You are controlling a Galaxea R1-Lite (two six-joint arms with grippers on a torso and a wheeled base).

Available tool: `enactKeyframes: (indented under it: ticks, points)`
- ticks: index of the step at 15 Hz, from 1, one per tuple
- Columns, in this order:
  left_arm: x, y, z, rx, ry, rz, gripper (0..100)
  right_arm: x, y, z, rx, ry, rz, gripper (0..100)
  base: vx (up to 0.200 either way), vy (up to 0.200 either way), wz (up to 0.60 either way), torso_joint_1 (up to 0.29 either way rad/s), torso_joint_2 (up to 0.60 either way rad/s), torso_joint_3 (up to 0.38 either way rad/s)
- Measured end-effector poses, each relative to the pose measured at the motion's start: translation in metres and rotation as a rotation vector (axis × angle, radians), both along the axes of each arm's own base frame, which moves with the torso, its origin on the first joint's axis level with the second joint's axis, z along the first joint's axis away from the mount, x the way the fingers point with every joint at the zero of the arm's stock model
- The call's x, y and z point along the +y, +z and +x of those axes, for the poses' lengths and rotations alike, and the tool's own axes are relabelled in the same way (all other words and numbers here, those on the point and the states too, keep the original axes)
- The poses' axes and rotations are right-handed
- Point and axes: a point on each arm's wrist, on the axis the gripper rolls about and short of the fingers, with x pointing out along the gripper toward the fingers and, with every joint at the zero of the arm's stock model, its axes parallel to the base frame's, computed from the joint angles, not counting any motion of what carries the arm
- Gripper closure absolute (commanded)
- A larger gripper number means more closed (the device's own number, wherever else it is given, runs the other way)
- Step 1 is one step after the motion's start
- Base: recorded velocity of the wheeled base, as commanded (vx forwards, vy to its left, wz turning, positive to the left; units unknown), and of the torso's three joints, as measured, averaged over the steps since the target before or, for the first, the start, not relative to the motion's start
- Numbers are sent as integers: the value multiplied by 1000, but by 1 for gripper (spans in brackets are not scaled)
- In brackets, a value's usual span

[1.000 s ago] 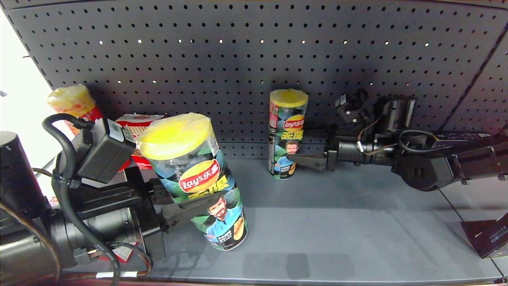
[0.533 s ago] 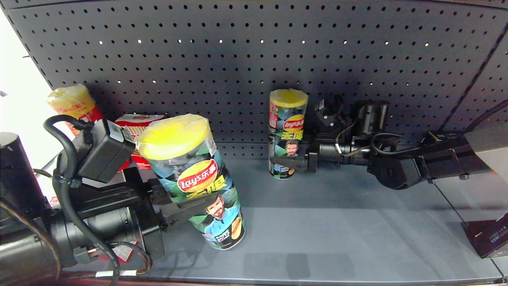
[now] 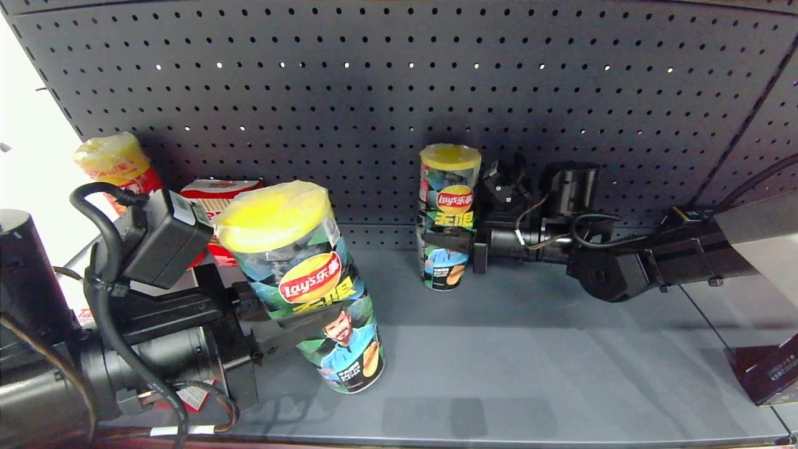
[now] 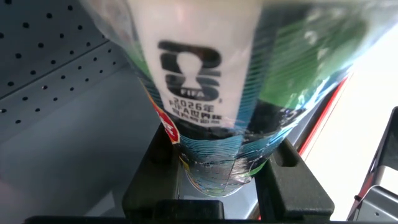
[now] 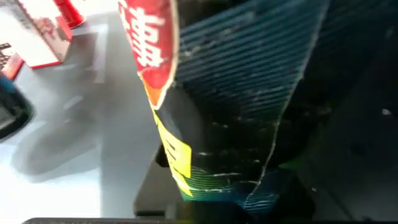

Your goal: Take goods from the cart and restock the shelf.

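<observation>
A tall cylindrical crisp can with a yellow plastic lid and a green-and-blue printed wrap, the near can, is seen in the lower left of the head view. It is tilted, its lid leaning toward the upper left, and its base is on or just above the grey metal shelf board; contact cannot be told. It is clamped at mid-height by the left gripper, whose fingers are closed against its sides. In the left wrist view the same near can is seen between the two black fingers of the left gripper, pressed on both flanks.

A second can of the same kind, the far can, is placed at the centre of the head view, close to the dark perforated back panel and almost upright. It is being closed on around its middle by the right gripper, which is extended from the right of the frame. In the right wrist view the far can is between the closing fingers of the right gripper.

At the upper left of the head view a red can with a yellow lid is seen, and beside it a red-and-white carton. A dark box is seen at the lower right edge.
</observation>
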Motion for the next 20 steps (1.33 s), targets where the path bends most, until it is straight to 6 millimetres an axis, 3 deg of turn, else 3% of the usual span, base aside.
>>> enactKeyframes:
  ticks: [5, 13, 17, 20]
  points:
    - [0, 0, -1, -4, 1, 0, 100, -1, 8, -32, 29, -22, -16, 100, 0, 0, 0, 0, 0, 0]
    - [0, 3, -1, -16, 2, -4, 100, -24, 21, -127, 9, -48, 31, 100, 0, 0, 0, 0, 0, 0]
    - [0, 4, -1, -15, 6, -5, 100, -37, -2, -165, 15, -88, 37, 100, 0, 0, 0, 0, 0, 0]
    - [0, 4, -1, -15, 12, -5, 100, -43, -18, -178, 13, -99, 38, 100, 0, 0, 0, 0, 0, 0]
